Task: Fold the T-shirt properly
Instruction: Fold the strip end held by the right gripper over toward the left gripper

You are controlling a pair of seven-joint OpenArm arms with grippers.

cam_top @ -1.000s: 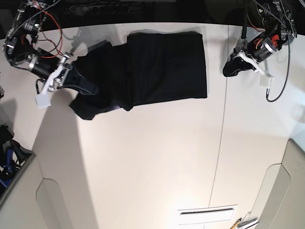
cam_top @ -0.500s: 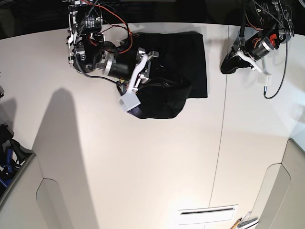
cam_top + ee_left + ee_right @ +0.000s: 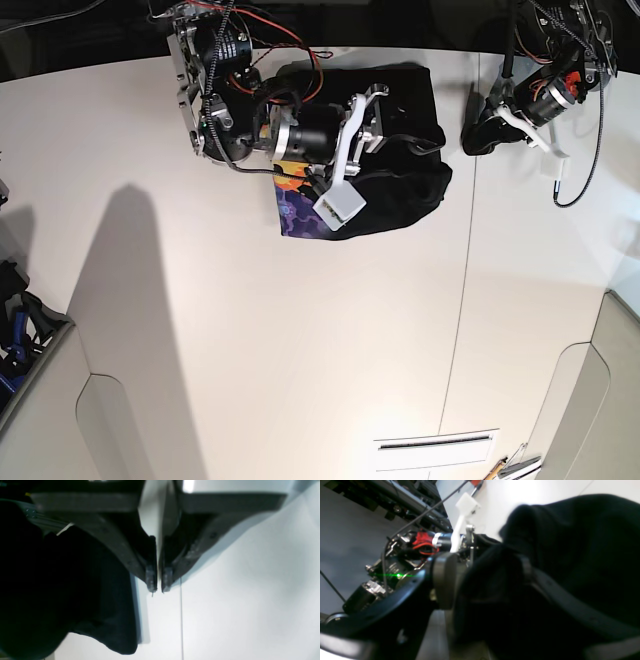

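The T-shirt (image 3: 400,190) is lying bunched on the white table (image 3: 300,340), near its far edge. The right arm (image 3: 240,110) is reaching across the T-shirt from the side away from the seam (image 3: 462,300) in the tabletop. Its gripper (image 3: 395,135) is sitting over the cloth, and black fabric is draping around its fingers (image 3: 570,610) in the wrist view, and the gripper is opening. At the T-shirt's near edge, a purple-blue and orange print (image 3: 300,205) is showing. The left gripper (image 3: 487,133) is hovering just past the T-shirt, beside the seam, with its fingers (image 3: 151,580) nearly pressed together and nothing between them. In that view the T-shirt (image 3: 62,592) is lying just beside the fingertips.
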